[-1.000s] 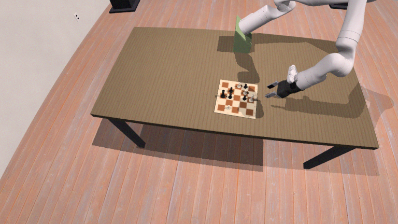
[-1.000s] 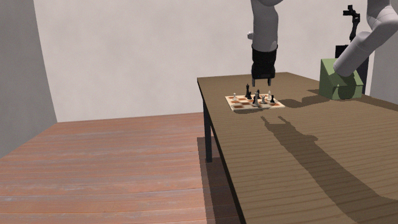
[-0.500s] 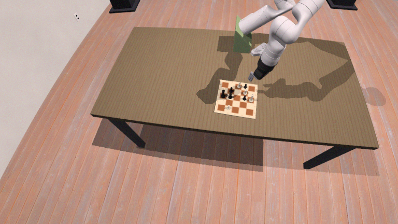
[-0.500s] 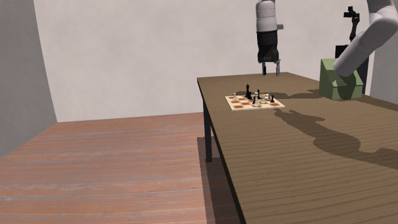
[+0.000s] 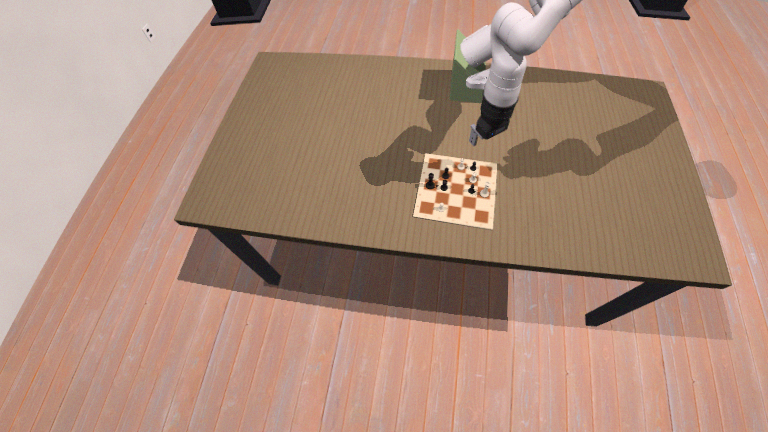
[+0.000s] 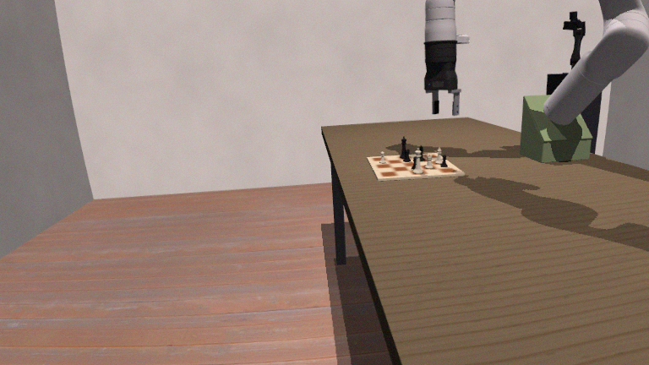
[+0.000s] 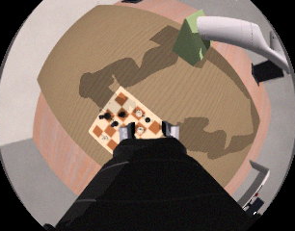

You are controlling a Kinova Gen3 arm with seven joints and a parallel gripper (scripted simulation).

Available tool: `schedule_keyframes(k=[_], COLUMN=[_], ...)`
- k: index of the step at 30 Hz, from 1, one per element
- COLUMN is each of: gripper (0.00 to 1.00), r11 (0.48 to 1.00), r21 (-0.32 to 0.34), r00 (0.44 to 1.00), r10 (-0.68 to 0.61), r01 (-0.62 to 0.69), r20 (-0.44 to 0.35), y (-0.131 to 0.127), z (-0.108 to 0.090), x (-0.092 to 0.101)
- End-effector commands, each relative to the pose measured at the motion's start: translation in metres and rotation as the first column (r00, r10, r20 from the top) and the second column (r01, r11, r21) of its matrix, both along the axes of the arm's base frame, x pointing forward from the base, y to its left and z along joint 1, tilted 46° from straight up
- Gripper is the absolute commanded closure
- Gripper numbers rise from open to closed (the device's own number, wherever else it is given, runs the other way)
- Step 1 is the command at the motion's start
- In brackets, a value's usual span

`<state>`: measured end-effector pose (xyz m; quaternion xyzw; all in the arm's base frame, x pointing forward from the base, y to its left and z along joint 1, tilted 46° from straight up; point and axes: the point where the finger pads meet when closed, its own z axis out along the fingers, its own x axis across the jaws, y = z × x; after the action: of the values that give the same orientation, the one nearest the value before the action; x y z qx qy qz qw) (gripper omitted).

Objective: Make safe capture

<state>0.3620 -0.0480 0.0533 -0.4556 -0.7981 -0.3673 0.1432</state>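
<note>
The chessboard (image 5: pixel 481 216) (image 6: pixel 388 173) (image 7: pixel 97 131) lies on the table with upright black and white pieces. The tall black piece (image 5: pixel 430 181) (image 6: pixel 404 147) stands at the left edge in the top view; two shorter black pieces (image 5: pixel 445 173) (image 5: pixel 444 184) are near it. Right of them are a black pawn (image 5: pixel 473 165), a black piece (image 5: pixel 471 189), a tall white piece (image 5: pixel 485 190) (image 6: pixel 417 160) and white pieces (image 5: pixel 461 164) (image 5: pixel 472 177). A small white piece (image 5: pixel 440 207) (image 6: pixel 382 157) stands in the front row. My gripper (image 6: pixel 445 107) (image 7: pixel 148 127) is open and empty, high above the table; it hides part of the board in the wrist view.
A green angled block (image 5: pixel 467 85) (image 6: pixel 536 143) (image 7: pixel 188 45) stands behind the board on the table (image 5: pixel 317 138), with a pale arm link in front of it in the exterior view. The table's front edge is near the board. Arm shadows fall around the board.
</note>
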Motion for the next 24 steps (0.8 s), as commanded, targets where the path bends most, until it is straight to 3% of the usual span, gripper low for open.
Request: schedule_keyframes(k=[1,16,24], gripper=[0.0,0.0,0.0], r11=[1.0,1.0,0.998], r21=[0.0,0.001,0.011], r00=[1.0,1.0,0.996], r10=[-0.003,-0.008,-0.059], r01=[0.003,0.008,0.06], r20=[0.0,-0.005,-0.062], y=[-0.0012,-0.0009,0.0017], z=[0.0001,-0.0001,-0.0018], x=[0.0,-0.0001,-0.0016])
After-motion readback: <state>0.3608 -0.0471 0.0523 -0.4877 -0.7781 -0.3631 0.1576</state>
